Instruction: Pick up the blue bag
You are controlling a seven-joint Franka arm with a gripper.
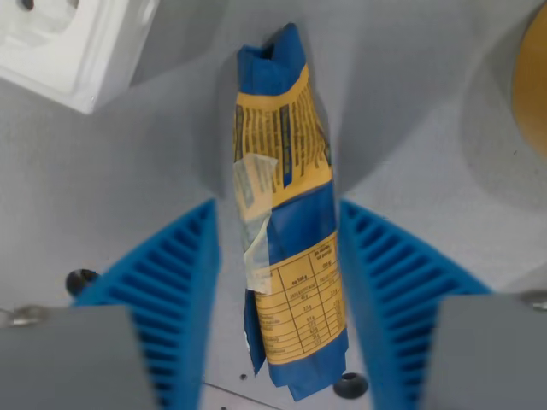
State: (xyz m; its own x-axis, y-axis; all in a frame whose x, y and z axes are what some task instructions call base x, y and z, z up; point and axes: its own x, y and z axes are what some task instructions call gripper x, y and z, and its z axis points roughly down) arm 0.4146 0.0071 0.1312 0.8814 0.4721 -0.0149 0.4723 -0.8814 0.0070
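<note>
You have one blue bag (289, 231) with yellow label panels, lying on one grey table (111, 196). One gripper (278, 299) shows two ribbed blue fingers (171, 299), one on each side of the bag. One white box (73, 43) sits at top left, one orange object (532, 77) at the right edge.

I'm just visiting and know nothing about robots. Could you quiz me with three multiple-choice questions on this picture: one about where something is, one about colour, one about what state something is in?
1. Where is the blue bag?
A. between the two blue fingers
B. on top of the white box
C. outside both fingers

2. What colour is the bag's label?
A. green
B. yellow-orange
C. pink

3. How does the gripper stand?
A. clamped flat with no gap
B. missing a finger
C. open, with gaps beside the bag

Answers: 1 A, a finger flanks each side. 2 B, printed panels are yellow-orange. 3 C, grey surface shows between bag and fingers.
</note>
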